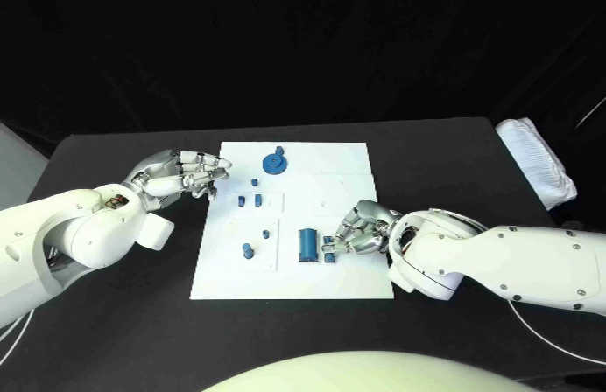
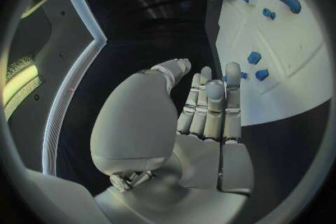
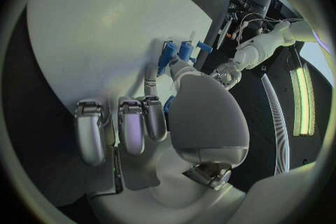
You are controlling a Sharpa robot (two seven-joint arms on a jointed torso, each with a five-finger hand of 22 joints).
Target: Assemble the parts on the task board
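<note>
The blue parts look like small, stiff plastic pieces, light enough to skid on the smooth white task board [image 1: 341, 169], so I would judge them best pinched across their sides with fingertips, not pushed. The right hand [image 1: 357, 229] is raised over the board with its fingers curled in, and the fingertips sit right against a small blue part [image 1: 329, 254] just beside the upright blue cylinder [image 1: 307, 243]; in the right wrist view a sliver of blue shows tucked under the thumb, so it appears to be pinching that piece, though the grip itself is partly hidden. The left hand [image 1: 185, 173] hovers at the board's edge nearest it, fingers drawn loosely together and bent, holding nothing that I can see. Just ahead of its fingertips lie two small blue pegs [image 1: 249, 201], and farther out from it stands the blue wheel-shaped part [image 1: 274, 162]. Between the two hands, another small blue piece [image 1: 248, 251] rests on the board above the black bench [image 1: 126, 147].
</note>
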